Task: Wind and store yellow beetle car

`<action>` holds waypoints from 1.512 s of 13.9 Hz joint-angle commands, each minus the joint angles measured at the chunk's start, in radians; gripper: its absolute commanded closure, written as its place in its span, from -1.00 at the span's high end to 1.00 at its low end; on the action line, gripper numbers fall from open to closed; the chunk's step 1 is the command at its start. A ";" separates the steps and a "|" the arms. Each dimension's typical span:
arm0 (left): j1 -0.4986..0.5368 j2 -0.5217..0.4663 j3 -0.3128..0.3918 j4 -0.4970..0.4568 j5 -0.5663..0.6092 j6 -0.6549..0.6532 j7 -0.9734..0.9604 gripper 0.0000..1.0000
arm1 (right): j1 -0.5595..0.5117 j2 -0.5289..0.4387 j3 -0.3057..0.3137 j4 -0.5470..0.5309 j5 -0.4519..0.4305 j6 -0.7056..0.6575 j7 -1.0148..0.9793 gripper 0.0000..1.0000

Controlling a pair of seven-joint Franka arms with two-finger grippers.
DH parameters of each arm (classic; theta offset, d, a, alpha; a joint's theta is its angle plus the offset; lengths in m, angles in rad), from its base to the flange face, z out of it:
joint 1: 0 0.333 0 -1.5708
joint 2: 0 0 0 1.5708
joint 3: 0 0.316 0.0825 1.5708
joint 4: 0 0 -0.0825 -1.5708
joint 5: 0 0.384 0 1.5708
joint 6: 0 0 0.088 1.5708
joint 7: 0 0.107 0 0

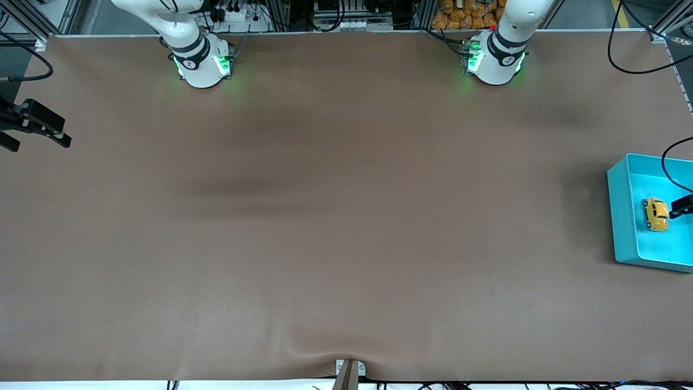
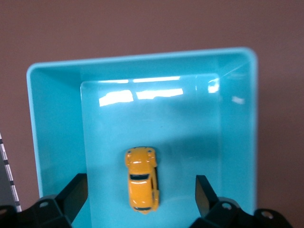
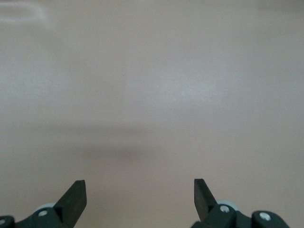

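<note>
A brown tabletop (image 1: 325, 216) carries a teal bin (image 1: 622, 216) at the left arm's end, the landmark for all that follows. The bin is an open rectangular tray with upright walls; in the left wrist view its rim (image 2: 142, 59) and glossy floor show in part. The car (image 1: 655, 214), yellow with dark windows, lies on its wheels on the bin floor, apart from the walls, touched by nothing; the left wrist view shows it from above (image 2: 141, 178) between the two fingers. The left hand (image 2: 141, 192) hangs over the bin, directly above the car, released, its fingers (image 2: 76, 192) spread wide on either side and clear of the body. The right hand (image 1: 32, 127) waits well apart from the bin, at the right arm's end of the tabletop, likewise released, over bare brown surface, holding nothing (image 3: 140, 194).
</note>
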 commanded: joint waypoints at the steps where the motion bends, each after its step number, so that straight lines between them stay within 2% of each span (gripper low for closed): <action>1: 0.001 -0.091 -0.083 -0.026 0.009 -0.107 -0.145 1.00 | 0.009 0.010 -0.004 0.023 -0.021 -0.007 0.024 1.00; 5: -0.002 -0.179 -0.155 -0.025 0.002 -0.232 -0.283 1.00 | 0.009 0.011 -0.004 0.022 -0.021 -0.007 0.025 1.00; 7: -0.040 -0.233 -0.165 -0.020 -0.062 -0.295 -0.322 1.00 | 0.007 0.011 -0.004 0.022 -0.021 -0.007 0.025 1.00; 8: -0.092 -0.267 -0.139 -0.019 -0.102 -0.324 -0.336 1.00 | 0.009 0.011 -0.004 0.022 -0.021 -0.007 0.025 1.00; 13: -0.468 -0.448 0.151 -0.017 -0.274 -0.467 -0.438 1.00 | 0.004 0.011 -0.004 0.022 -0.021 -0.011 0.025 1.00; 16: -0.698 -0.529 0.304 -0.017 -0.293 -0.529 -0.465 1.00 | 0.004 0.011 -0.004 0.022 -0.021 -0.013 0.025 1.00; 19: -0.851 -0.565 0.375 -0.014 -0.294 -0.597 -0.468 1.00 | 0.003 0.011 -0.002 0.022 -0.020 -0.011 0.025 1.00; 21: -0.898 -0.571 0.379 0.003 -0.304 -0.661 -0.512 1.00 | 0.003 0.011 -0.002 0.022 -0.020 -0.011 0.025 1.00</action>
